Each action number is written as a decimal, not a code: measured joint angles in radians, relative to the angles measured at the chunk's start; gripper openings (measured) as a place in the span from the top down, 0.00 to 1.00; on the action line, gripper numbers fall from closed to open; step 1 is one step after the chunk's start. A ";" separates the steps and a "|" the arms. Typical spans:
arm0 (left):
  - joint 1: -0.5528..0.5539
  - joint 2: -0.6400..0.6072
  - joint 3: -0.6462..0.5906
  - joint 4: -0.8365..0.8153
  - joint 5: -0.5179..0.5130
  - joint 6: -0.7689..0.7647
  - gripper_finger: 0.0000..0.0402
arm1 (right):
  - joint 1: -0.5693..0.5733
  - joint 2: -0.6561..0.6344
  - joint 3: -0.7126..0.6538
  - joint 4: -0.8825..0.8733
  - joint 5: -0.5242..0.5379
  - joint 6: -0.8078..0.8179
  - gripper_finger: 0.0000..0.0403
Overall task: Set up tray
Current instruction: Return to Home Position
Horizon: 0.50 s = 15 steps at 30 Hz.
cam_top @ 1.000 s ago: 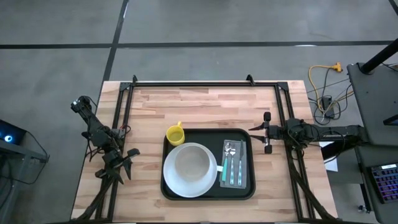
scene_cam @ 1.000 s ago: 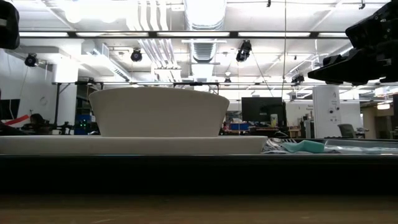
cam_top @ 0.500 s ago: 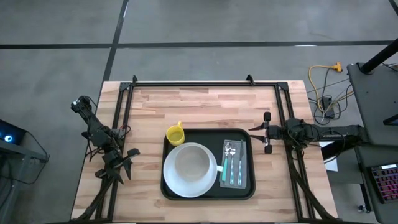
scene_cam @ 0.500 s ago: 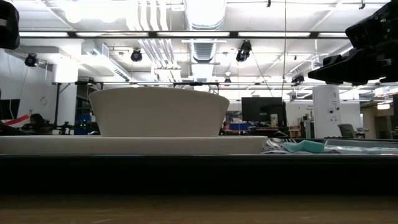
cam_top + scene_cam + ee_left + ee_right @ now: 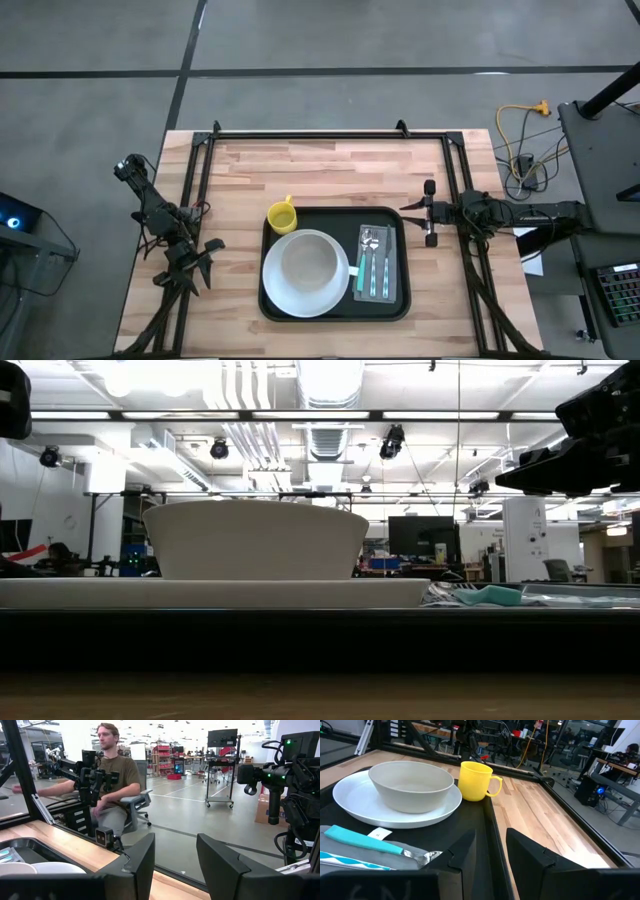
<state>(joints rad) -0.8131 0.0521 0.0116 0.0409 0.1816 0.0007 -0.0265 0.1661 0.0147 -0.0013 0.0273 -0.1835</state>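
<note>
Tray (image 5: pixel 335 214) set lower centre on wooden table (image 5: pixel 330 170); open workshop behind.
Left gripper (image 5: pixel 175 840), frame left, and right gripper (image 5: pixel 491 837), beside the tray: fingers apart, holding nothing.

Black tray (image 5: pixel 332 217), white plate (image 5: pixel 305 309), off-white bowl (image 5: pixel 305 268), yellow mug (image 5: pixel 282 217), grey napkin (image 5: pixel 393 268), teal-handled spoon (image 5: pixel 359 280), pale wood table (image 5: pixel 330 170)

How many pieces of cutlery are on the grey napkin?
3: the spoon nearest the plate, the fork in the middle, the knife farthest from it. None seems hidden.
</note>
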 joint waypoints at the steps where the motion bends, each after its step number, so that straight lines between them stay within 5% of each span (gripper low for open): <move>1: 0.000 0.000 0.000 0.000 0.000 0.000 0.67 | 0.000 0.000 0.000 0.000 0.000 0.000 0.76; 15: 0.000 0.000 0.000 0.000 0.000 0.000 0.67 | 0.000 0.000 0.000 0.000 0.000 0.000 0.77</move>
<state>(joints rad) -0.8128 0.0521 0.0114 0.0407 0.1817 0.0009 -0.0265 0.1661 0.0147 -0.0013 0.0273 -0.1834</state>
